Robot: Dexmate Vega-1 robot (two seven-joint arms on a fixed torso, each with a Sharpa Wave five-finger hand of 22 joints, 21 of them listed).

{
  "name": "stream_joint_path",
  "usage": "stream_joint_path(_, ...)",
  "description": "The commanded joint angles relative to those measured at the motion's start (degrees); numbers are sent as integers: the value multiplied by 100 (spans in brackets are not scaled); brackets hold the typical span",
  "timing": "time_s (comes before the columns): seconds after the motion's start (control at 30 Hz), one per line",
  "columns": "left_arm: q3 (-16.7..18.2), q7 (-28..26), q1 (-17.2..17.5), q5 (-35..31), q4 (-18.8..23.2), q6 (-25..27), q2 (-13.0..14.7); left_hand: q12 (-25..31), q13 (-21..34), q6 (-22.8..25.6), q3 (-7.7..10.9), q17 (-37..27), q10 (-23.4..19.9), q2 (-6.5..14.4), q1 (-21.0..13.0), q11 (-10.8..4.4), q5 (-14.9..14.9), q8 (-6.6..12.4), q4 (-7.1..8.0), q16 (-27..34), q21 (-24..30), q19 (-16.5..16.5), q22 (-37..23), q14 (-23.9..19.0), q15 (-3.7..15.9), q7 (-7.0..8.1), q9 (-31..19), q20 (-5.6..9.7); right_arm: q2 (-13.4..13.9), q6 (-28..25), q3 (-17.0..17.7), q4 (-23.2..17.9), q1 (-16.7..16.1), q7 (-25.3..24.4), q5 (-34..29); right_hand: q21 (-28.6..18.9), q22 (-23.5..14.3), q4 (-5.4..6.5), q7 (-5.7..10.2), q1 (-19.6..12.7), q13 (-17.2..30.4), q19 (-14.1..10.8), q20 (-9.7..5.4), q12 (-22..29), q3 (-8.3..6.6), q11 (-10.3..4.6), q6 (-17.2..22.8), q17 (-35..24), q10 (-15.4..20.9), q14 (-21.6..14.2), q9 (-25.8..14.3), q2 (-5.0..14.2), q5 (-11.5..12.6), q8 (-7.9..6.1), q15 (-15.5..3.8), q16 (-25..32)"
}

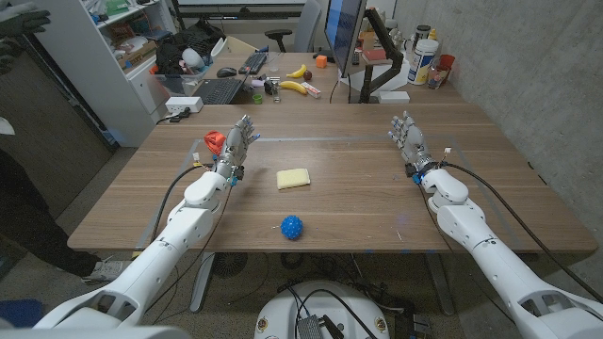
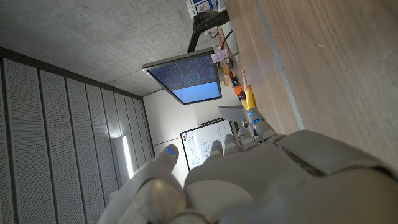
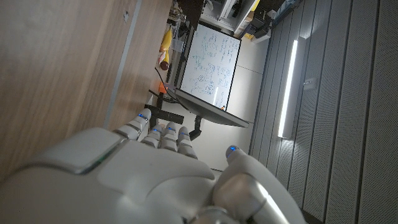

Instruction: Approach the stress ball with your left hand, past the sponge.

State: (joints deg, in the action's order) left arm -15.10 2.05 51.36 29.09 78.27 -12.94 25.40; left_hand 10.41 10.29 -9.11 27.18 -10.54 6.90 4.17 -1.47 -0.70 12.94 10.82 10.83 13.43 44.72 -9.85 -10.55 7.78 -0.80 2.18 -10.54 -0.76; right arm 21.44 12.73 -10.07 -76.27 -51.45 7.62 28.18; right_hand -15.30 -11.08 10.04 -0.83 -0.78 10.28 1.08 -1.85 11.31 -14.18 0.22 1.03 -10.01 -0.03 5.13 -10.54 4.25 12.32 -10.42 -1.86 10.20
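Note:
A blue spiky stress ball (image 1: 292,227) lies near the table's front edge, about the middle. Behind it rests a yellow sponge (image 1: 293,178). My left hand (image 1: 237,144) hovers on its edge above the table's left side, fingers apart and holding nothing, behind and to the left of the sponge. My right hand (image 1: 409,137) hovers the same way at the right side, open and holding nothing. The left wrist view looks along the palm side of my left hand (image 2: 249,180) over the wood. The right wrist view shows the palm side of my right hand (image 3: 149,180).
A small red object (image 1: 215,141) sits just left of my left hand. Behind the table stands a desk with a keyboard (image 1: 220,90), bananas (image 1: 299,87), a monitor (image 1: 345,28) and bottles (image 1: 422,62). A person's dark trouser leg shows at the left edge.

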Motion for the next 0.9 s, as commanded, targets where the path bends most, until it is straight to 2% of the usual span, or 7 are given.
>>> stream_joint_path(0.03, 234, 53, 107, -440, 210, 114, -153, 50, 12, -3, 48, -27, -6, 597, 16, 66, 25, 27, 1, 57, 21, -56, -17, -7, -44, 49, -12, -71, -461, -197, 587, -70, -130, 356, -498, -14, -9, -2, 9, -19, 26, 20, -241, 37, -47, 22, 41, -24, -47, 64, -15, 495, 23, -43, 3, 20)
stream_joint_path(0.43, 305, 104, 173, -808, 380, 38, -203, 42, 13, 5, 50, -28, -11, 568, 6, 62, 23, 23, -19, 48, 5, -52, -14, 2, -26, 87, -12, -52, -768, -299, 934, -95, -165, 598, -814, -8, -9, -3, 3, -15, 26, 17, -243, 40, -50, 15, 41, -23, -45, 66, -15, 487, 22, -46, 4, 20)
stream_joint_path(0.9, 370, 106, 236, -1124, 521, -32, -208, 32, 13, -8, 56, -27, 0, 553, -6, 42, 25, 14, -30, 37, -15, -58, -11, 16, 7, 108, -13, -40, -991, -349, 1153, -108, -170, 772, -1049, 1, -10, -4, -5, -10, 26, 16, -234, 42, -52, 16, 36, -23, -42, 66, -14, 476, 21, -47, 3, 22)
